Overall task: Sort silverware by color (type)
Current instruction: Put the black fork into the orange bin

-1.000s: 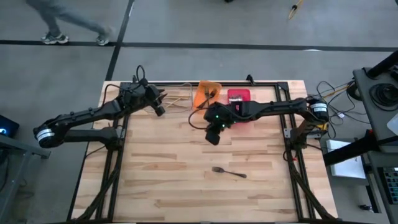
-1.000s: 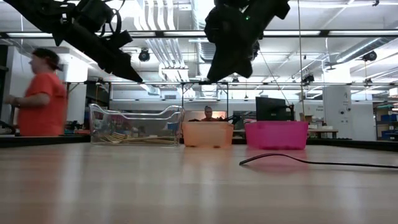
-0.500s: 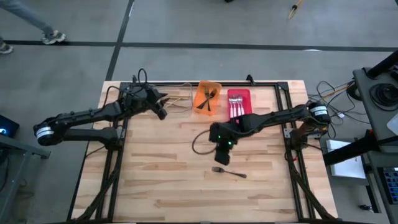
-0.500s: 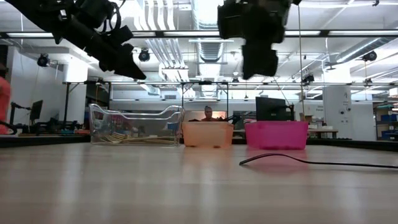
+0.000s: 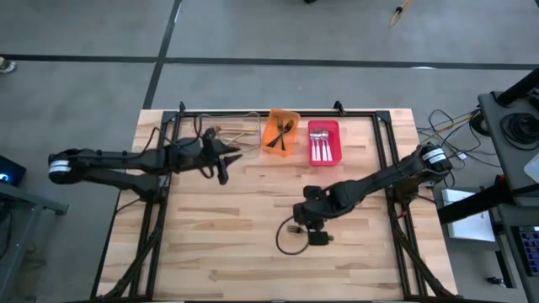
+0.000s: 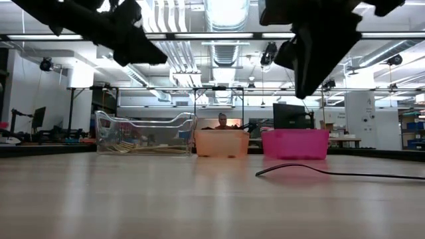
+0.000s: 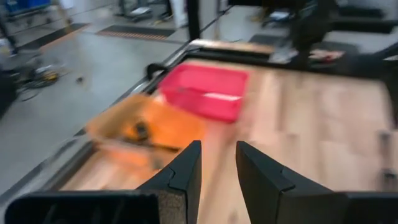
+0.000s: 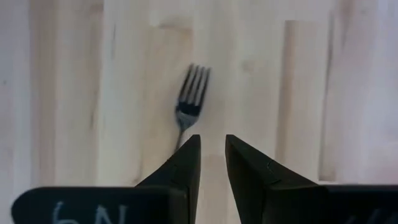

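A dark fork (image 8: 189, 99) lies flat on the wooden table, its tines pointing away from my right gripper (image 8: 212, 155), which stands open just above its handle. In the low view the fork (image 6: 292, 169) lies well below that gripper (image 6: 309, 73). From above, my right gripper (image 5: 313, 229) covers most of the fork. My left gripper (image 5: 229, 153) hangs open in the air near the clear bin (image 5: 240, 130), holding nothing, and faces the orange bin (image 7: 140, 130) and the red bin (image 7: 205, 90). More silverware lies in the bins.
Three bins stand in a row at the table's far edge: clear (image 6: 143, 133), orange (image 5: 280, 133) and red (image 5: 324, 141). A loop of cable (image 5: 290, 246) hangs from my right arm over the table. Bare wood lies to the left and right of the fork.
My right gripper has swung from beside the orange and red bins toward the table's near edge, sunk a little, tipped further downward, and now stands over the fork. My left gripper has swung from the clear bin toward the near edge and the table's middle. The fork has not moved.
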Action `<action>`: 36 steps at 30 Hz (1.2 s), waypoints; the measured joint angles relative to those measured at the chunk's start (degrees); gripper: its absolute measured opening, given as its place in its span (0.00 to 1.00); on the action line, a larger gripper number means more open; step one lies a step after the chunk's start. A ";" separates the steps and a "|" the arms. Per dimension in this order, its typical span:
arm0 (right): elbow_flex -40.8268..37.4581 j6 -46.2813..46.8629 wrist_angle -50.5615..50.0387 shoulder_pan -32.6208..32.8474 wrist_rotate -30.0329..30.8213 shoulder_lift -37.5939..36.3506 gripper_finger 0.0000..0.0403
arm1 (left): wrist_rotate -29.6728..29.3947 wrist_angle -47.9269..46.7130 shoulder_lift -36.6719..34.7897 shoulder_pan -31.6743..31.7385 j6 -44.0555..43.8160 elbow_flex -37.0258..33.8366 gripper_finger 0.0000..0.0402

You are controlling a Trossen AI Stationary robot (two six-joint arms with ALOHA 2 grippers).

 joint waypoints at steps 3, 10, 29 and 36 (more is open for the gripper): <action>-0.65 4.06 0.82 0.65 0.50 0.52 0.18 | -0.04 1.81 0.00 -4.14 -1.13 0.00 0.20; -2.69 7.85 2.77 3.51 1.20 2.24 0.33 | -0.42 7.60 -0.10 -10.12 0.37 0.00 0.20; -2.61 8.01 8.00 5.73 3.37 17.60 0.43 | -0.46 7.62 -0.09 -11.12 -1.00 0.00 0.20; -2.78 4.97 9.84 5.47 3.18 18.59 0.28 | -0.46 7.57 -0.07 -11.12 -1.00 0.00 0.20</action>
